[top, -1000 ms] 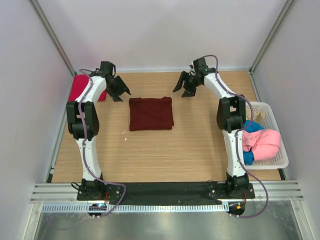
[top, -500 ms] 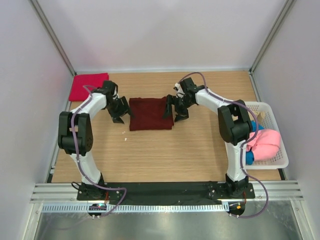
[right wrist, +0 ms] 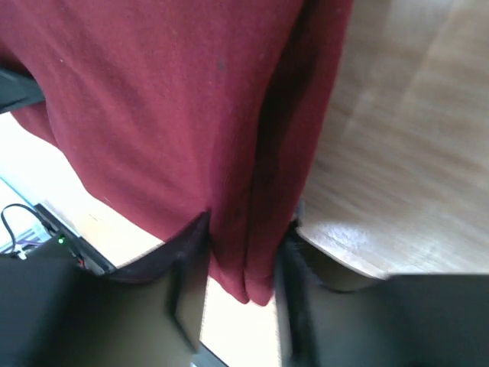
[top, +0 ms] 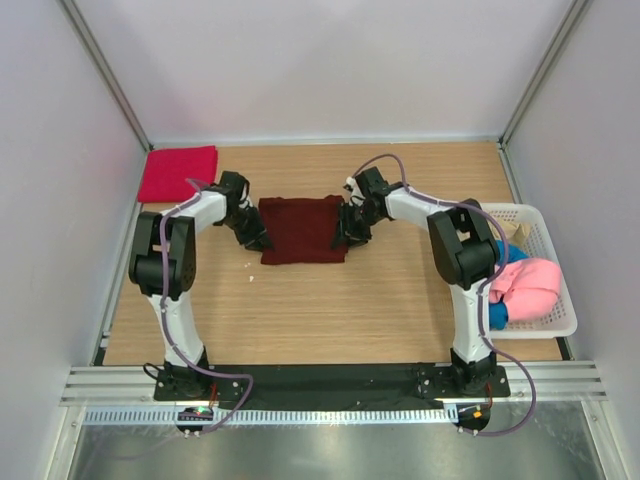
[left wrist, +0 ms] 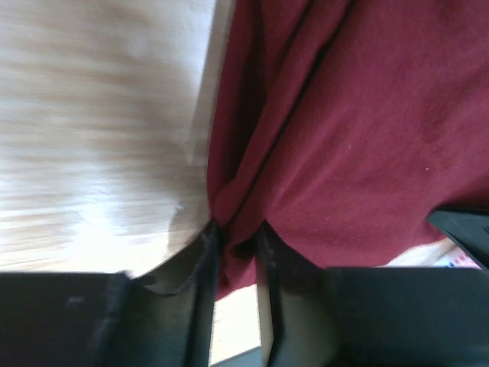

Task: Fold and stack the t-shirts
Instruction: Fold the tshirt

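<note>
Pale walls (top: 300,70) enclose a wooden table (top: 300,310). At centre frame, the left gripper (top: 252,232) is clamped on the left edge of the folded maroon t-shirt (top: 303,228), the right gripper (top: 348,228) on its right edge; the shirt spans between them, each arm equally near.

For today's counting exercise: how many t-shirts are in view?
5: maroon t-shirt mid-table; crimson t-shirt folded, far-left corner; pink t-shirt, blue t-shirt and beige t-shirt heaped in the white basket at right. Others may hide beneath.
</note>
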`<state>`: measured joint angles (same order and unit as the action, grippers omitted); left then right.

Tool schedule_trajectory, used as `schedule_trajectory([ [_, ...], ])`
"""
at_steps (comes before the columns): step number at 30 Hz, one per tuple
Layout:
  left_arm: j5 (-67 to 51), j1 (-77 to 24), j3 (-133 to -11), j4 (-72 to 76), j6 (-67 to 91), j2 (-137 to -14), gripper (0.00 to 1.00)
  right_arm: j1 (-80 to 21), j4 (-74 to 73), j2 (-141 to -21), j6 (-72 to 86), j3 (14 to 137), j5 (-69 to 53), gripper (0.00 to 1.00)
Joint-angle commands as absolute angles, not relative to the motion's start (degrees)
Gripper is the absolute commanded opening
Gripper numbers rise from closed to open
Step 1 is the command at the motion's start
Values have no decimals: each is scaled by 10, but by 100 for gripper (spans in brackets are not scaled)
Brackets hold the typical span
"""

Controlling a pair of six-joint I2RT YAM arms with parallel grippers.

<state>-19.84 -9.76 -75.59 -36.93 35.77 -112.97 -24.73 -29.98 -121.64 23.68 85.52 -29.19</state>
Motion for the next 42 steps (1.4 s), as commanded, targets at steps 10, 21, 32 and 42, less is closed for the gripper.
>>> schedule_trajectory([
  [10, -229, -143, -560, -373, 408, -974, 18, -258, -200, -994, 325, 606, -303, 27],
  [21, -131, -138, -642, -451, 332, -905, 54, -238, -272, -983, 214, 670, -235, 75],
  [32, -100, -129, -792, -454, 296, -1048, 44, -228, -290, -1142, 200, 837, -252, 64],
  [42, -119, -128, -843, -453, 308, -1104, 36, -217, -295, -1166, 192, 870, -269, 59],
])
